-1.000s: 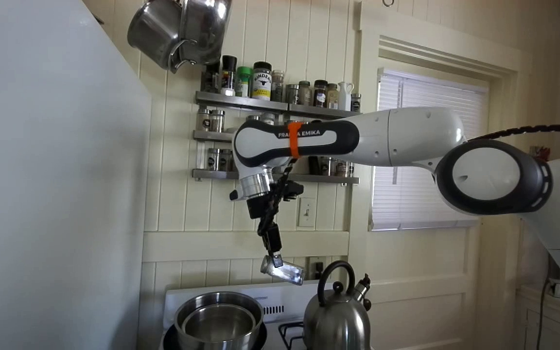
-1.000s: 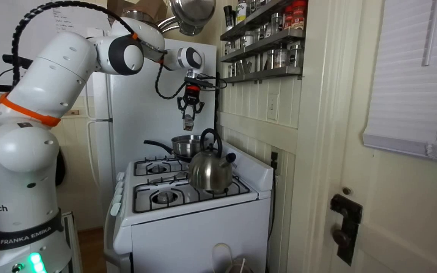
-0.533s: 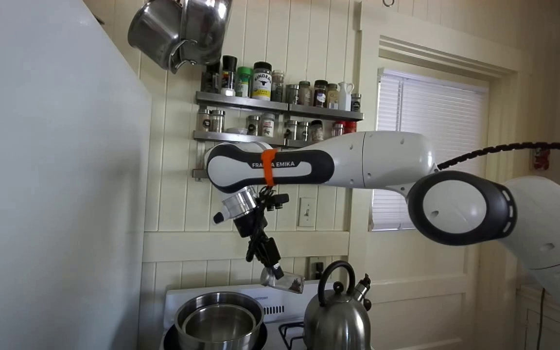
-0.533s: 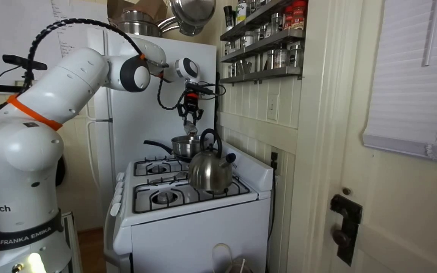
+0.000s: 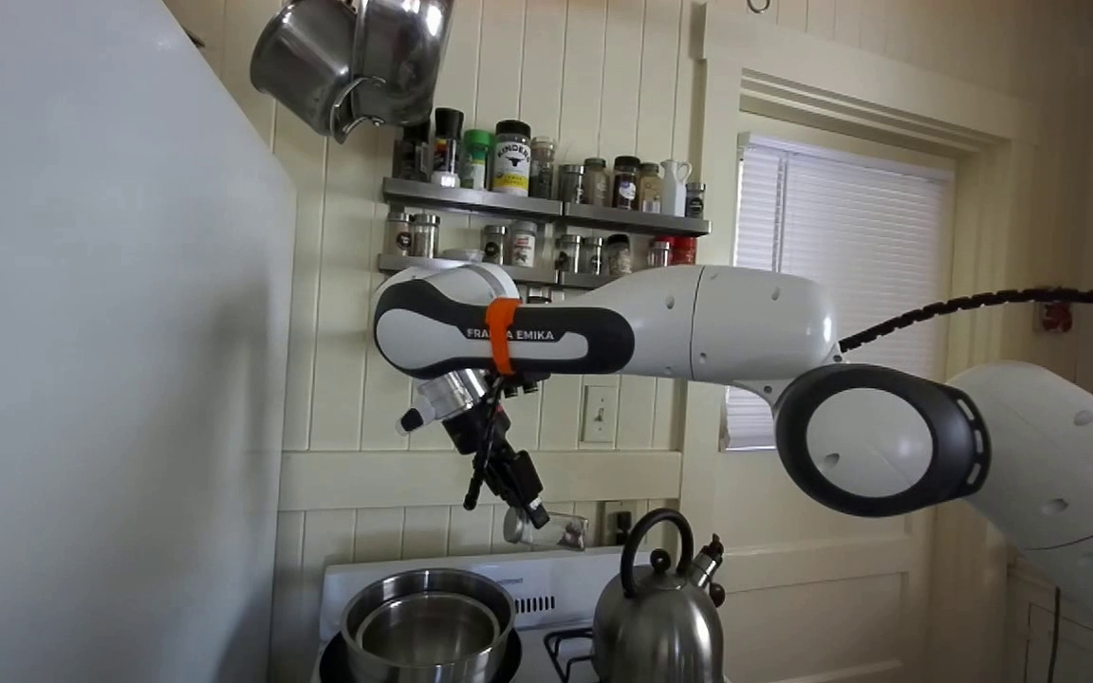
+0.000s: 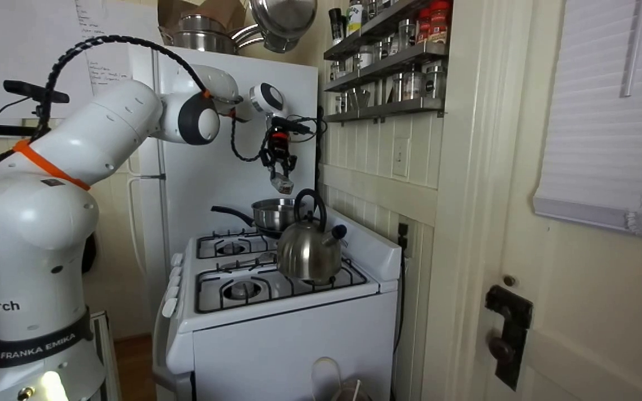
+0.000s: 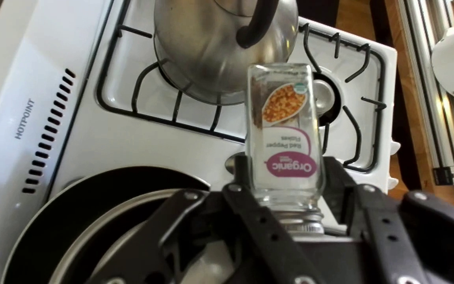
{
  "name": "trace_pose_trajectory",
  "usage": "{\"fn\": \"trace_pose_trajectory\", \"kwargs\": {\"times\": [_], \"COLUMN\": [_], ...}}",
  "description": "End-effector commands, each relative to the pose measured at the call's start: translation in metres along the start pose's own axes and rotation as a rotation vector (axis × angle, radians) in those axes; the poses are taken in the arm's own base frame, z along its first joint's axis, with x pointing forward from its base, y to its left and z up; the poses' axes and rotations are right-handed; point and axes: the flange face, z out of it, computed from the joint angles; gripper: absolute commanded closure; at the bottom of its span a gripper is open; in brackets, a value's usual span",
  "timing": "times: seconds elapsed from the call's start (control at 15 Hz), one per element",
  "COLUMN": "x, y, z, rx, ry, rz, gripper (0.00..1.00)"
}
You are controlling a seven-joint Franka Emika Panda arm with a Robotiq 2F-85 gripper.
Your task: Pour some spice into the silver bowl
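A steel kettle (image 6: 310, 253) is sitting on the white stove (image 6: 293, 340). Up on the wall (image 5: 347, 408) above the stove, metal shelves (image 5: 475, 200) are holding rows of small jars (image 5: 511, 163). A white fridge (image 6: 201, 175) is standing beside the stove, and off the stove's opposite side, white blinds (image 6: 599, 133) are hanging on a door (image 6: 599, 312).
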Motion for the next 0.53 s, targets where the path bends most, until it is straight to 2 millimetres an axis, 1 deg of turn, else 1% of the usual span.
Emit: {"fn": "trace_pose_trajectory", "kwargs": {"times": [0.0, 0.27, 0.47], "x": [-0.034, -0.067, -0.085], "y": [0.009, 0.009, 0.003], "z": [-0.024, -0.054, -0.078], "rx": [-0.06, -0.117, -0.149], "ry": [0.14, 0.298, 0.432], "rz": [0.115, 0.234, 0.32], "gripper": [0.77, 0.77, 0.77]}}
